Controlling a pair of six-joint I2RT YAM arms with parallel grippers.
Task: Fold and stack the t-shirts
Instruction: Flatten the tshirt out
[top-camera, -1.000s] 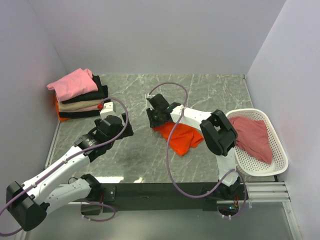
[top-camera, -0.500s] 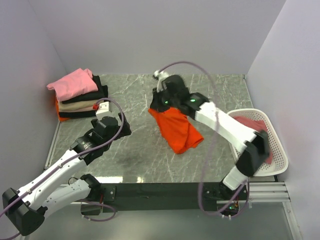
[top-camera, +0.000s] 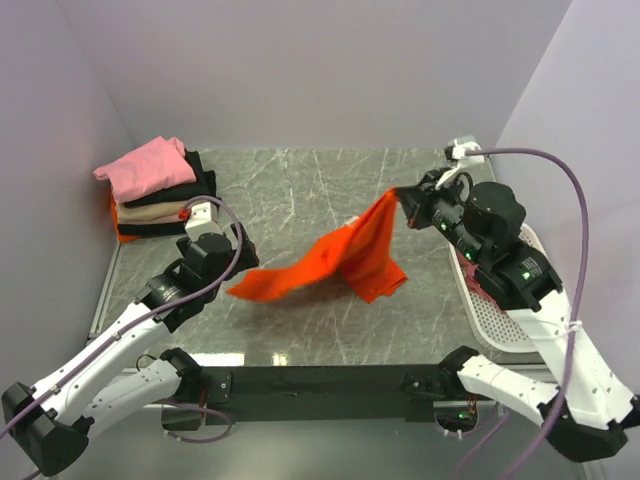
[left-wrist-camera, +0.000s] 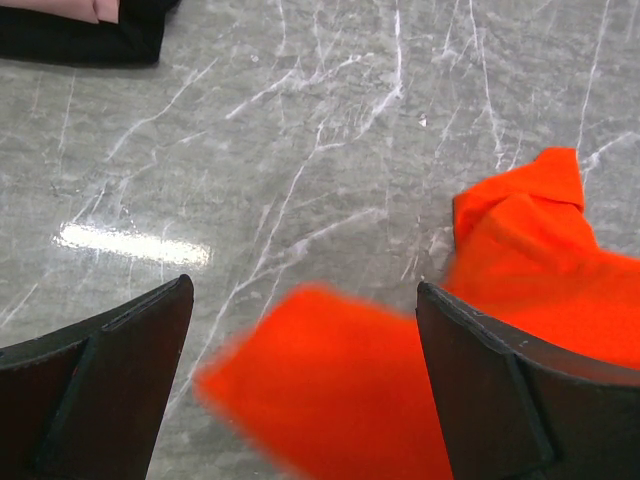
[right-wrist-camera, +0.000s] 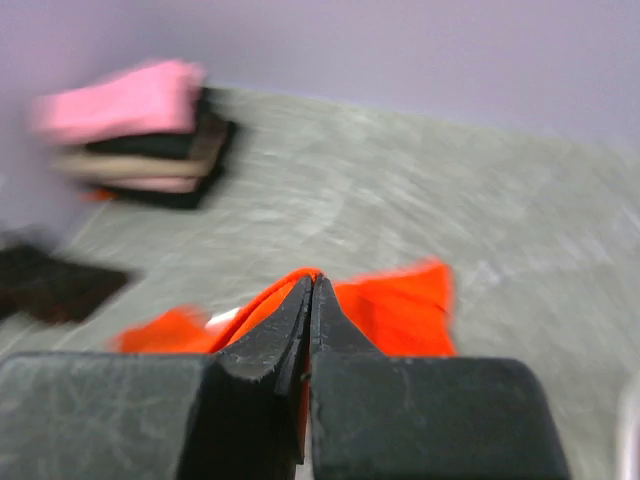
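My right gripper (top-camera: 402, 196) is shut on an edge of the bright orange t-shirt (top-camera: 350, 255) and holds it above the table, right of centre. The cloth hangs stretched down to the left, part of it resting on the table. In the right wrist view the jaws (right-wrist-camera: 312, 282) pinch an orange fold (right-wrist-camera: 400, 305). My left gripper (top-camera: 228, 258) is open near the shirt's trailing left corner. In the left wrist view that blurred corner (left-wrist-camera: 350, 400) lies between the wide-apart fingers (left-wrist-camera: 305, 290), untouched.
A stack of folded shirts (top-camera: 160, 195), pink on top (top-camera: 145, 165) over black and beige, sits at the back left corner. The white lattice basket (top-camera: 497, 325) stands at the right, mostly hidden by my right arm. Walls enclose the table.
The right gripper has carried the orange shirt up and to the right from the table's middle. The shirt has unfurled and its free corner has swung toward the left gripper.
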